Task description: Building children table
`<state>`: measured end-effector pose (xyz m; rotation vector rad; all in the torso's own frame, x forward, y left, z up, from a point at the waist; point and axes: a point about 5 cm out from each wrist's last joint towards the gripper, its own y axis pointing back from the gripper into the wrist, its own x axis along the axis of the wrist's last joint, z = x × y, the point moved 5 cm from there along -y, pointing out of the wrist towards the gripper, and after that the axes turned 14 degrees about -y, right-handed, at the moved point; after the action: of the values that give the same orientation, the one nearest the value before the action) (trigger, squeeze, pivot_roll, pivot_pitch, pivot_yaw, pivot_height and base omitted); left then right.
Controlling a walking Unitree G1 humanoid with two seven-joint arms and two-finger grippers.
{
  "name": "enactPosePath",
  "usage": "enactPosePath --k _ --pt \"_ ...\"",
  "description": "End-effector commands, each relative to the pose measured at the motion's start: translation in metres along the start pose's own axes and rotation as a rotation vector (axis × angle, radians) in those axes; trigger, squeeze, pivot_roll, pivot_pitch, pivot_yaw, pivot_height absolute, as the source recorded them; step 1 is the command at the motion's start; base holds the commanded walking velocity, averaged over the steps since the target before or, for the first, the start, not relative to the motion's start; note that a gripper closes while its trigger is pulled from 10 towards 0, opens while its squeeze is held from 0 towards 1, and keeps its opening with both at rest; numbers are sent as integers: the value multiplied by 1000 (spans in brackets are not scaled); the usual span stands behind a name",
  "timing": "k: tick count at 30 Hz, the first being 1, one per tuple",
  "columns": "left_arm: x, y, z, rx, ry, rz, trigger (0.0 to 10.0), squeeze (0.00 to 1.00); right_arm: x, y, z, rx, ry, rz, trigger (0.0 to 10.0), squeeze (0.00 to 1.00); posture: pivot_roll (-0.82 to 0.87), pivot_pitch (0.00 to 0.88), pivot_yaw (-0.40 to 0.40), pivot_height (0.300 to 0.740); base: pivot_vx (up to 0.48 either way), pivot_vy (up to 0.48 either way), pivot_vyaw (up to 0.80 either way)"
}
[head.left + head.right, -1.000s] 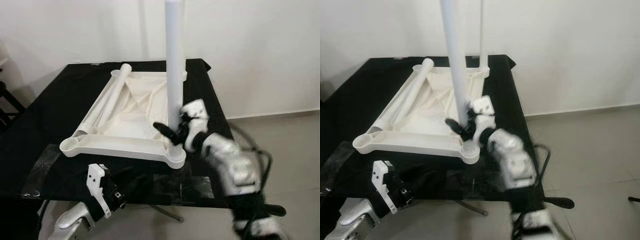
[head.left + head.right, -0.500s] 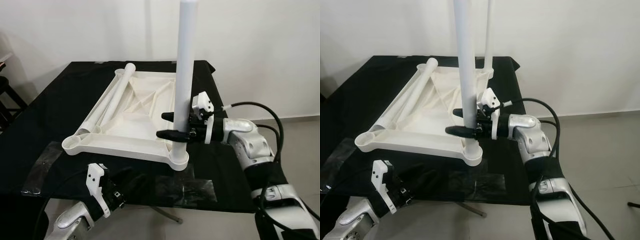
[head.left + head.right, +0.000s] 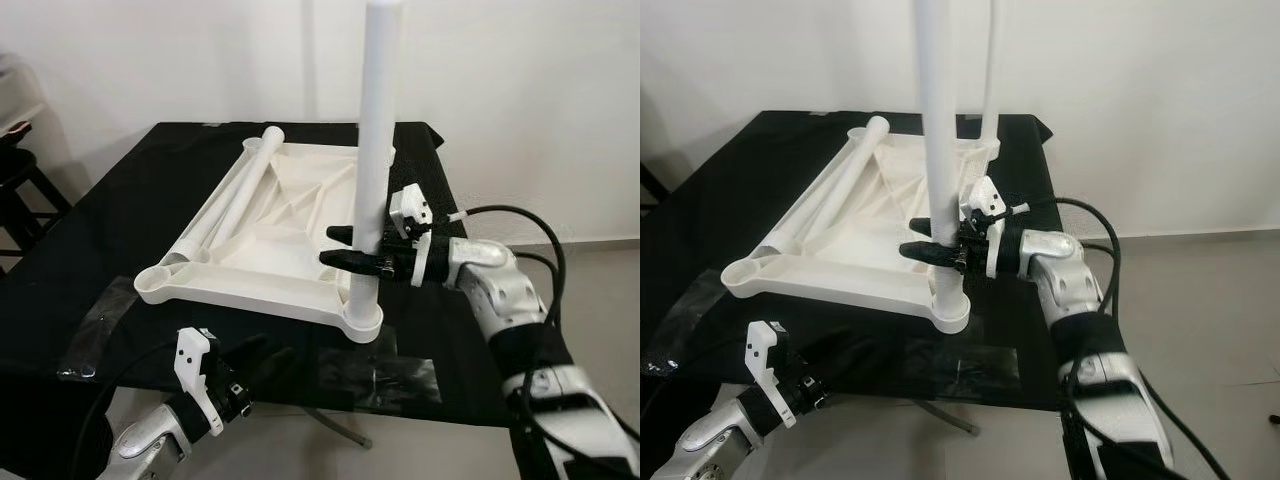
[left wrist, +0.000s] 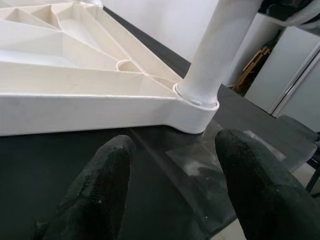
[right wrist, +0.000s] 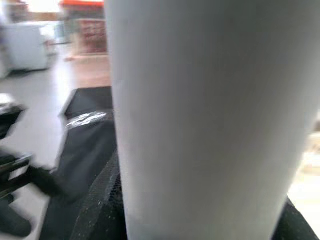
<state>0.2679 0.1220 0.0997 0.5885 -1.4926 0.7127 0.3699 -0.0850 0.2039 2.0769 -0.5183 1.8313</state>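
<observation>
Black-draped work table (image 3: 120,230) carries the inverted white plastic tabletop (image 3: 270,225), where the right gripper (image 3: 345,247) clenches the upright leg tube (image 3: 375,150) seated in the near-right corner socket, a stiff, light, probably slick part best held low; left gripper (image 4: 170,185) hangs released.

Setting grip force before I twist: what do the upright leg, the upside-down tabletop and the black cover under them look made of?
The upright leg looks like smooth white moulded plastic, a matte tube; the right gripper clasps it. The tabletop appears the same plastic: its underside shows thin moulded ribs. The black cover looks like matte cloth, draping at the edges, with glossy clear tape on its front edge.
</observation>
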Motion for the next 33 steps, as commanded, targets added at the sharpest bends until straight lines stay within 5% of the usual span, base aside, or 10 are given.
enactPosePath --k 1,3,5,9,20,21,25,26,32,33 --pt "-2 3 0 4 -1 -11 10000 0 -20 -6 -2 -110 -59 6 0 0 3 56 27 740 0 0 0" --pt "-1 4 -1 3 -1 -9 10000 0 -38 -14 -4 -375 -113 97 0 0 3 56 27 740 0 0 0" --pt "-1 4 -1 3 -1 -9 10000 0 -38 -14 -4 -391 -110 103 0 0 3 56 27 740 0 0 0" --pt "-2 4 -4 -5 3 -18 10000 0 -79 -12 -15 -716 -203 113 0 0 5 42 54 740 0 0 0" --pt "-3 6 -6 10 -8 -18 10000 0 -61 -20 -9 -754 -144 91 0 0 27 33 36 740 0 0 0" --pt "-3 6 -6 9 -6 -19 10000 0 -60 -23 -10 -745 -138 82 8824 0 26 32 37 740 0 0 0" --pt "-4 5 -5 5 -3 -18 10000 0 -50 -32 -16 -645 -128 92 10000 0 23 30 38 740 0 0 0" --pt "-3 3 -5 3 0 -17 10000 0 -32 -38 -20 -494 -142 130 10000 1000 22 28 36 740 0 0 0" --pt "-3 1 -5 1 1 -15 10000 0 -10 -38 -19 -290 -67 113 10000 918 28 26 30 740 0 0 0" --pt "-3 1 -5 1 0 -14 10000 0 -2 -37 -21 -192 -31 94 10000 75 29 25 28 740 0 0 0"
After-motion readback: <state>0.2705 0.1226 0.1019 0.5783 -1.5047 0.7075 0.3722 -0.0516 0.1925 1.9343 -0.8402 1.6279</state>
